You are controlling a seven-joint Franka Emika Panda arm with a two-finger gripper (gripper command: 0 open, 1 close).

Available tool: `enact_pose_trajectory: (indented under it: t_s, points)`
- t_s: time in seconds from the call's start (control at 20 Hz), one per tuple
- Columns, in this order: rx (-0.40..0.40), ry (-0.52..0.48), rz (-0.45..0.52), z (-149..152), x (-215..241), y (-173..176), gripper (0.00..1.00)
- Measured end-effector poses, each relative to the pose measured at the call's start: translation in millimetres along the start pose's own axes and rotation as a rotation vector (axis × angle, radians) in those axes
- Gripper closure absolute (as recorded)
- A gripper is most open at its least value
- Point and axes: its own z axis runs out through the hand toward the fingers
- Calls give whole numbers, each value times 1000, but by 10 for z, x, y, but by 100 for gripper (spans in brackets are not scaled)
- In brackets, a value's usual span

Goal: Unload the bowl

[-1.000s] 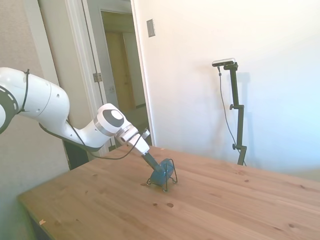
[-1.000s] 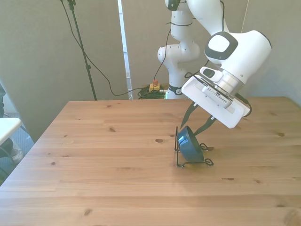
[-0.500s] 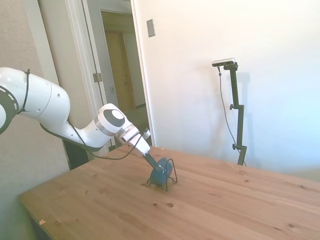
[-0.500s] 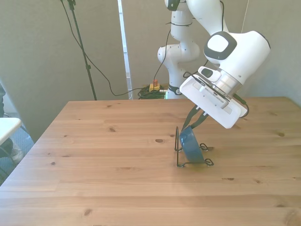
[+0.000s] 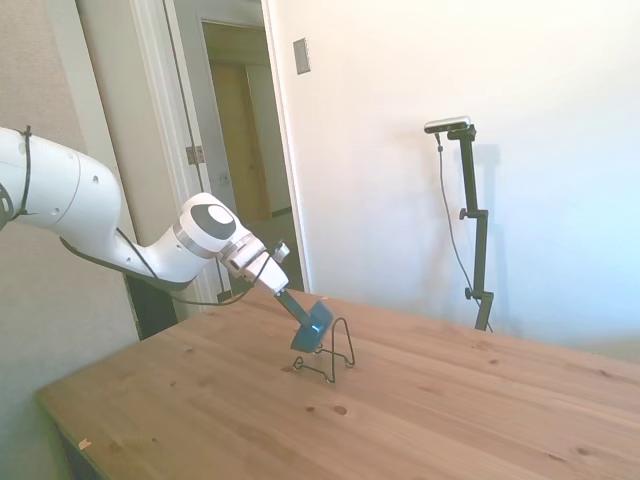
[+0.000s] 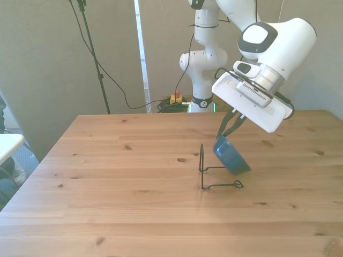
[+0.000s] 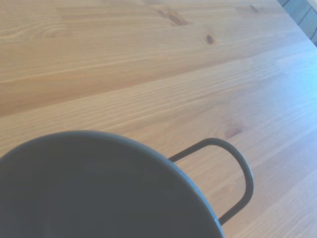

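Note:
The teal-blue bowl hangs tilted in the air, lifted clear of the thin black wire rack and a little to the front view's right of its tall loop. My gripper is shut on the bowl's upper rim. From the side, the bowl sits at the tip of the gripper, just above the rack. The wrist view is filled low down by the bowl's dark inside, with one rack loop beyond it over the wooden table.
The wire rack stands near the middle of the wooden table. A doorway opens behind the arm in the side view. Cables and the robot's base stand beyond the table's far edge.
The bowl rested in the rack a second ago. The gripper closed on its rim and has lifted it up and toward the front view's right, out of the rack.

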Motion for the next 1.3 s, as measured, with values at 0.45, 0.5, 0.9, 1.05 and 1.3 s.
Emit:
enact_pose_trajectory:
  t_s: [0.45, 0.5, 0.9, 1.05, 1.3]
  points:
    - [155, -307, -192, -436, -526, 363, 100]
    - [164, -350, -222, -438, -555, 476, 100]
    - [246, -675, -409, -90, -446, 1209, 100]
    - [276, -792, -420, 119, -157, 1356, 100]
    - [238, -818, -363, 420, 135, 1512, 100]
